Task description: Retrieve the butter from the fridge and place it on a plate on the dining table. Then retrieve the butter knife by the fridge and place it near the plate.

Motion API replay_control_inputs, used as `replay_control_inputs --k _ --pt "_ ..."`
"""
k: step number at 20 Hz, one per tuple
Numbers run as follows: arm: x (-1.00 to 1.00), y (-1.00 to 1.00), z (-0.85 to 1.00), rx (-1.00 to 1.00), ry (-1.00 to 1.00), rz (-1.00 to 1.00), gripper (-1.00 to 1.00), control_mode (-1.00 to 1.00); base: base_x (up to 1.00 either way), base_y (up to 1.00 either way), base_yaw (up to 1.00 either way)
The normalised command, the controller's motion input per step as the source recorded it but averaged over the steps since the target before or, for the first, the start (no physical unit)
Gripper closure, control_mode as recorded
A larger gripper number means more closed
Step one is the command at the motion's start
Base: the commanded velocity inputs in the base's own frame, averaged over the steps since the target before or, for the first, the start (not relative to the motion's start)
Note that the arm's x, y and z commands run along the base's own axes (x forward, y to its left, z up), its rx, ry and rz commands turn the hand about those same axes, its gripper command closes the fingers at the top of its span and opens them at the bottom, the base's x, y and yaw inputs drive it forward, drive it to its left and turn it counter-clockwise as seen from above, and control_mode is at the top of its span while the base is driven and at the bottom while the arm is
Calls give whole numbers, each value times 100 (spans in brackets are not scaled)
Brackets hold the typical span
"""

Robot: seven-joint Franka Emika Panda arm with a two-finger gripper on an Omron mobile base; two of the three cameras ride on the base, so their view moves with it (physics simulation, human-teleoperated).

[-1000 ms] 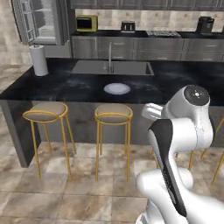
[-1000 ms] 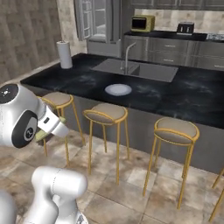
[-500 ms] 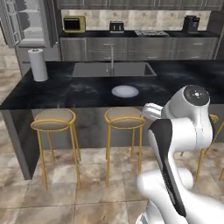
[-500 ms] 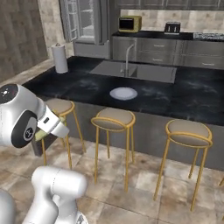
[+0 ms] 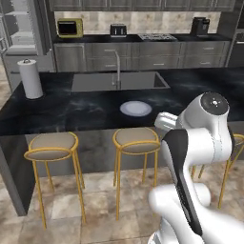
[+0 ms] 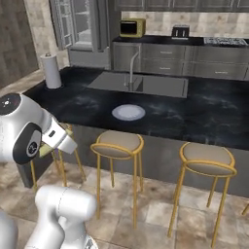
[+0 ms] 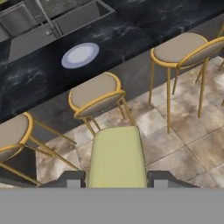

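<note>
The butter (image 7: 116, 157), a pale yellow stick, sits between my gripper's (image 7: 117, 180) two dark fingertips in the hand view; the gripper is shut on it, held over the floor in front of the stools. In the right base view a sliver of the butter (image 6: 47, 148) shows at the hand. The round pale plate (image 5: 136, 108) (image 6: 129, 113) (image 7: 80, 55) lies bare on the black marble dining table (image 5: 71, 112) (image 6: 204, 116), just in front of the sink (image 5: 119, 82). The fridge (image 6: 78, 26) stands at the back left with an open door.
Gold-legged stools (image 5: 52, 145) (image 5: 136, 139) (image 6: 116, 143) (image 6: 208, 159) line the table's near side. A paper towel roll (image 5: 29, 78) (image 6: 50, 71) stands at the table's left end. The back counter carries a yellow oven (image 5: 69, 27) and a toaster (image 5: 117, 30).
The back counter has slid left and the whole scene has grown nearer as the base drove; the plate lies about as centred ahead as before. The arm keeps its pose with the butter held.
</note>
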Motion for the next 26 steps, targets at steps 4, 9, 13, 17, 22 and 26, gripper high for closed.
replay_control_inputs --k 4,9,13,17,22,26 --pt "0 0 0 0 0 0 100 100 58 0 -9" --pt "0 0 0 0 0 0 100 100 69 0 -5" --pt "0 0 0 0 0 0 100 100 67 0 -4" --pt "0 0 0 0 0 0 100 100 44 0 0" --pt "0 0 0 0 0 0 100 100 51 0 0" --pt "0 0 0 0 0 0 100 100 63 0 0"
